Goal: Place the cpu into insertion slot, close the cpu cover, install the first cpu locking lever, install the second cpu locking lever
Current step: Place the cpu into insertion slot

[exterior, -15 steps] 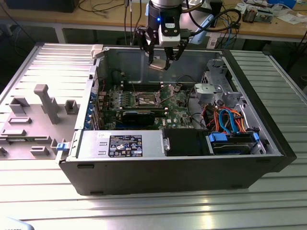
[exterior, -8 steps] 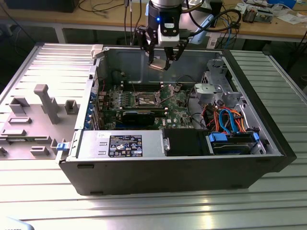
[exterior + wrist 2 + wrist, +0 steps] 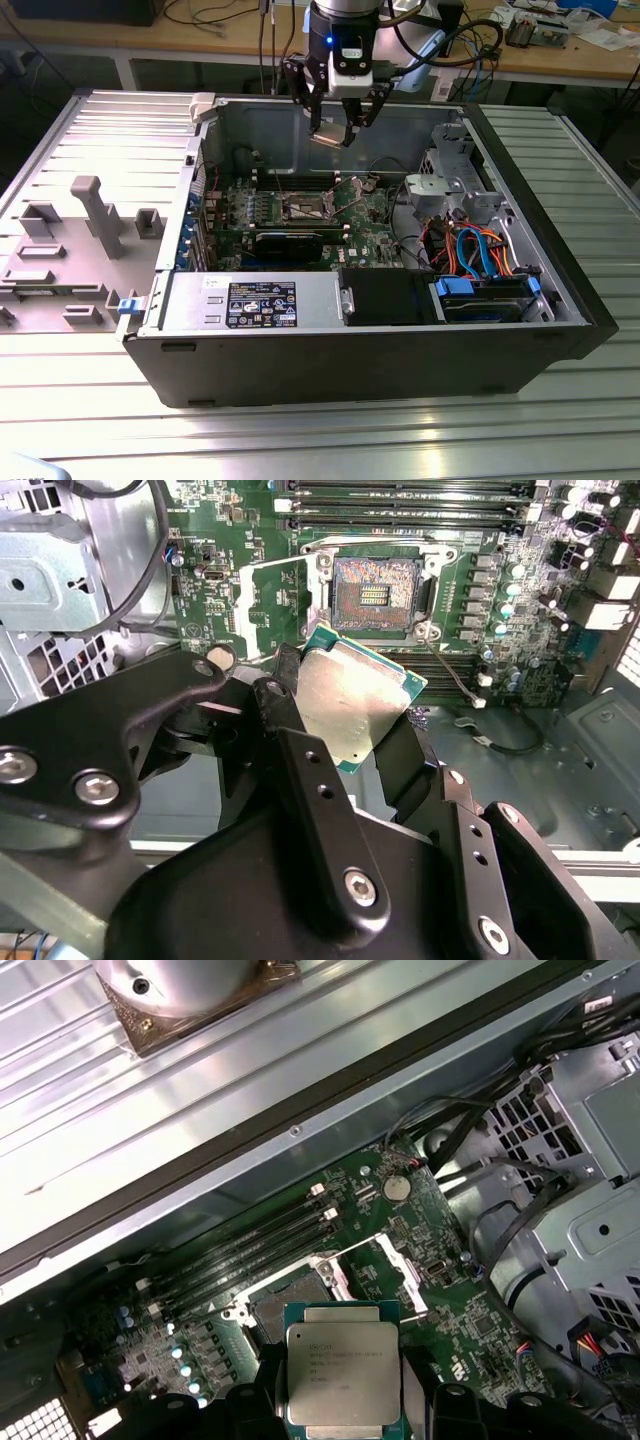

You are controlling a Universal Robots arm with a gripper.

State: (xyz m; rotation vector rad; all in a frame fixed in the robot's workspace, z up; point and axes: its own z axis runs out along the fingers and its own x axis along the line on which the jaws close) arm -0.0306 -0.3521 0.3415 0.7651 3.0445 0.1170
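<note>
Aloft, cpu (image 3: 343, 1380) in gripper (image 3: 334, 128), over case (image 3: 350, 365)

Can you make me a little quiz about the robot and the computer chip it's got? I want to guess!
1. True or false: the cpu already sits in the insertion slot.
2. What is the gripper shut on? A) a spoon B) the cpu C) a toy car
3. Fill in: the cpu cover is swung ___, so the slot's dark middle shows.
Key: 1 false, the cpu is held in the air, not in the slot. 2 B. 3 open.
</note>
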